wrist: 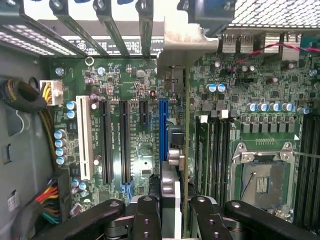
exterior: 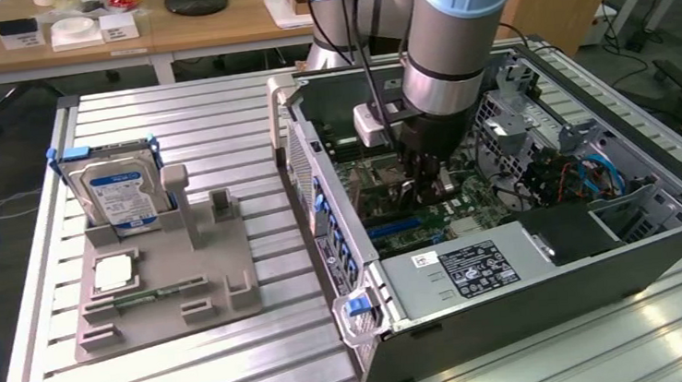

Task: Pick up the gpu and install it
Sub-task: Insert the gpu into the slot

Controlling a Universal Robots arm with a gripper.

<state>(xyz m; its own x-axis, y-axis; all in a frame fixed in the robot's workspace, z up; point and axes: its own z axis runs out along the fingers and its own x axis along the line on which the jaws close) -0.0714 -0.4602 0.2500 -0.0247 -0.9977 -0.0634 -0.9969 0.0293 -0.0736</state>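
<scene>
Now, working across the exterior view from its left: the grey fixture stand on the slatted table holds the hard drive upright, with a small chip and a memory stick lying lower down. None of that concerns you unless the arm swings wide.

Moving toward that view's right, the open computer case lies on its side with the arm reaching down into it. The gripper sits low over the motherboard, its fingers clenched on the gpu, which stands on edge between them, its metal bracket up by the rear slot openings.

In the wrist view the card hangs just beside the blue slot, toward the memory slots, and I cannot tell whether its edge is touching the board. That is your main risk: press down while offset and the connector edge lands on board components instead of the socket. The bracket could also catch on the case's rear frame and tilt the card. A tilted card in a narrow pinch may slip or twist in the fingers. The CPU socket sits open further along; keep clear of it.
</scene>
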